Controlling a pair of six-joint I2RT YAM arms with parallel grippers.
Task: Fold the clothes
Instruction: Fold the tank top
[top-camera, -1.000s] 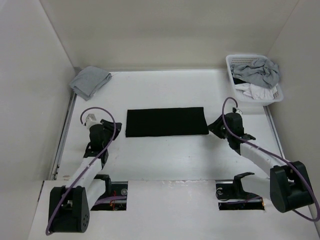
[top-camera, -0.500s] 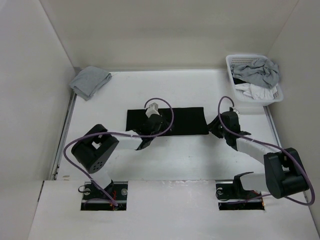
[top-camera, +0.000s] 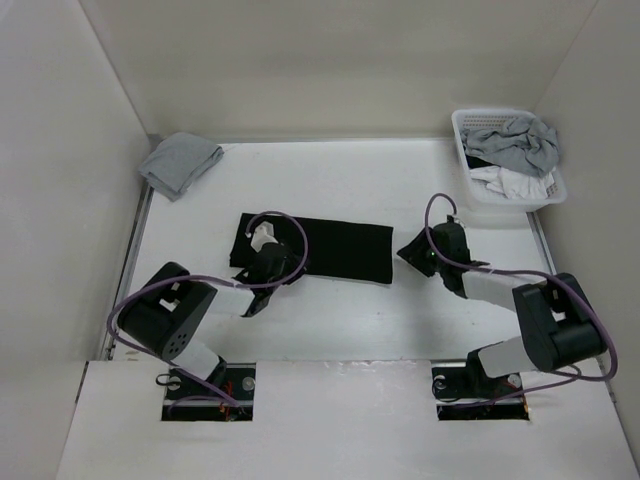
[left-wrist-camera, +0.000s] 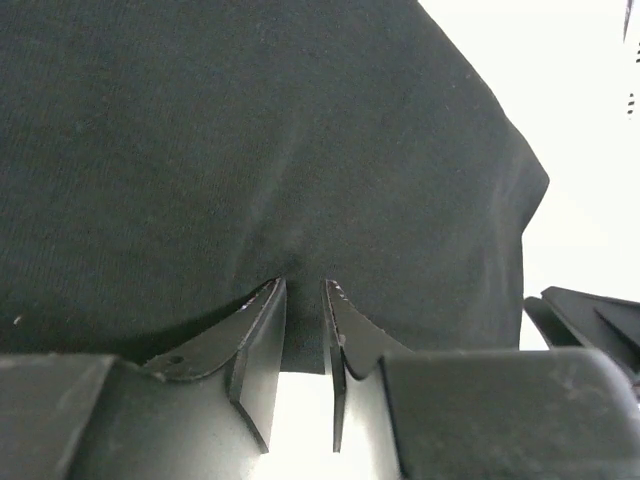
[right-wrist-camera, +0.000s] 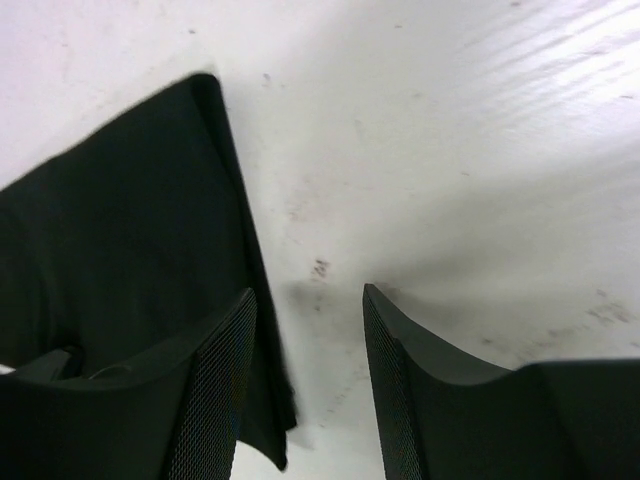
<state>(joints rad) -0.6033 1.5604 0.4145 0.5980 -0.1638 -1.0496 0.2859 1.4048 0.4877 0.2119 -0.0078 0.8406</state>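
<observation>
Garment (top-camera: 340, 250): black, folded into a long strip and laid flat near the middle of the table (top-camera: 330, 180). Its length is run from 9 to 3 o'clock, with the 3 o'clock end set slightly nearer the arm bases.
Left gripper (left-wrist-camera: 303, 292): placed at the garment's 6 o'clock edge, toward its 9 o'clock end.
Left jaws: narrow, slightly open at that edge. The cloth is seen puckered at the fingertips (left-wrist-camera: 272, 296).
Right gripper (right-wrist-camera: 308, 292): lowered at the garment's 3 o'clock end.
Right jaws: wide, nothing held. One finger is seen over the corner of the cloth, the other over bare table. Contact with the cloth cannot be told.
Basket (top-camera: 500, 112): white, set at the table's 2 o'clock corner, with grey clothing (top-camera: 515, 140) and white clothing (top-camera: 510, 182) heaped inside.
Grey cloth (top-camera: 180, 162): folded, laid at the 10 o'clock corner, well apart from the garment.
</observation>
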